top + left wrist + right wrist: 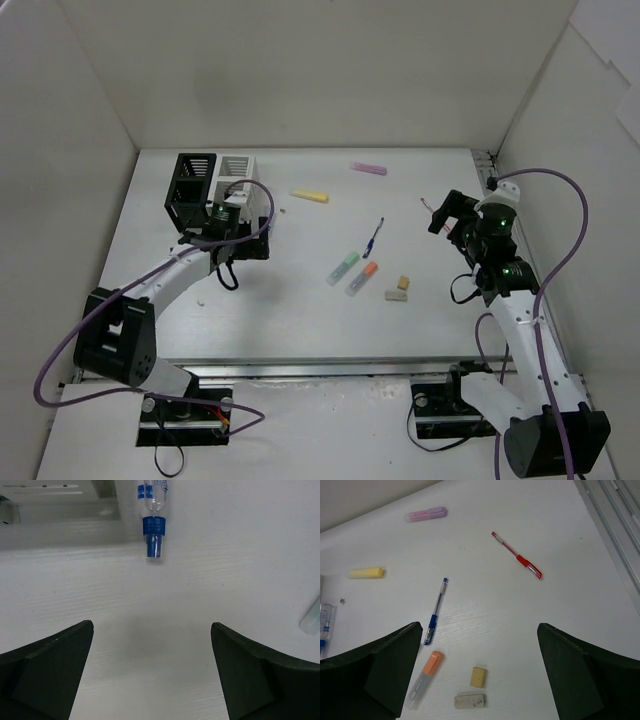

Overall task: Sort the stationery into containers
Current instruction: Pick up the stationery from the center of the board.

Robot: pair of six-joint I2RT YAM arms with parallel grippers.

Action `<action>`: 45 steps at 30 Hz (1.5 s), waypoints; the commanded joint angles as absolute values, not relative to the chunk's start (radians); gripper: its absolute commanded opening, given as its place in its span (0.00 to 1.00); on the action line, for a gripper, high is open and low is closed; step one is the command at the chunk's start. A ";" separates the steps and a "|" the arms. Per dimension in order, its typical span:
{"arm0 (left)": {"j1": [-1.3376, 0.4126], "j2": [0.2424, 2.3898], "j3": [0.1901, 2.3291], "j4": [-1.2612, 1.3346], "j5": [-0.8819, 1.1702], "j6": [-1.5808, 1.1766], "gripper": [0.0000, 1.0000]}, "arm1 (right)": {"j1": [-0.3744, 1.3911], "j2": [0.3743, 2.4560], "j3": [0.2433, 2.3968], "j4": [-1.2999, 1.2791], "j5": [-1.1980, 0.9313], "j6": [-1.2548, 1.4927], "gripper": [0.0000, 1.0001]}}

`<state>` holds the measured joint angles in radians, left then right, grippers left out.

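The tabletop [300,330] was plain white. The slatted left organizer [190,188] was black, the right organizer [238,168] white. The pink highlighter [368,168] and yellow highlighter [309,196] were solid-coloured. The green-capped highlighter [343,267] and orange-capped highlighter [362,278] had pale, clear bodies. The thin pens were a blue pen [374,238] and a red pen [516,555]. The marker [152,520] was clear with a blue cap. The far eraser [404,283] was beige, the near eraser [397,296] paler.

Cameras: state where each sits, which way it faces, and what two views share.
Top external: overhead, behind the robot, looking down on the table; left arm, right arm show.
Left wrist: wrist-mounted, looking down at the blue-capped marker; open left claw shows.
Right wrist: wrist-mounted, looking down at the red pen; open right claw shows.
Shared: blue pen, in top external and right wrist.
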<state>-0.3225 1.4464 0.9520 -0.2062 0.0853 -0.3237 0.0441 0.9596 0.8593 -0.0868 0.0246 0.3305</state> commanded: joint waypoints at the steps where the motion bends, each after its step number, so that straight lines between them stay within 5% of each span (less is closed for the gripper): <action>1: -0.331 1.506 1.008 -0.110 0.058 -0.336 1.00 | 0.049 0.911 0.851 0.028 0.024 0.307 0.98; 14: -0.331 1.762 1.186 -0.106 0.032 -0.330 0.99 | 0.049 0.907 0.821 0.067 0.072 0.273 0.98; 30: -0.387 1.931 1.301 -0.107 0.005 -0.325 0.76 | 0.045 0.931 0.831 0.080 0.061 0.272 0.98; 38: -0.405 1.937 1.299 -0.130 -0.078 -0.353 0.75 | 0.045 0.942 0.833 0.084 0.046 0.272 0.98; 45: -0.405 1.947 1.341 -0.167 -0.107 -0.365 0.55 | 0.046 0.950 0.834 0.084 0.052 0.271 0.98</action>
